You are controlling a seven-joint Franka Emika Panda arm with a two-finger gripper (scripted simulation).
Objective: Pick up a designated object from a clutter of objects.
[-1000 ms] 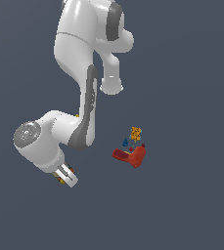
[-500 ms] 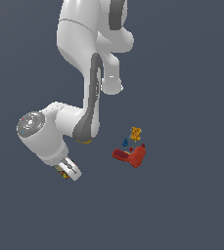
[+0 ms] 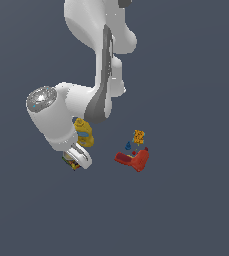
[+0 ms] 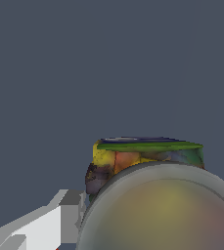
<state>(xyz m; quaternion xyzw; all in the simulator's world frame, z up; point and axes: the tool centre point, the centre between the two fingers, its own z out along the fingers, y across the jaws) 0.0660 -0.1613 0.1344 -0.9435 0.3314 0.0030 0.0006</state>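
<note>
You had the small short can with the many-coloured label (image 3: 71,162) held in the white gripper on the exterior view's left — only a sliver of it showed there. In the wrist view the can (image 4: 147,156) was partly hidden behind something shiny and round, very close. The yellow plastic bottle (image 3: 84,133) sat beside the arm. Well apart lay the red L-shaped tool (image 3: 134,160), with the tiny orange piece (image 3: 139,136) and tiny blue piece (image 3: 128,146) near it. The smooth white arm bent down low. You could tell that the fingers gripped the can.
</note>
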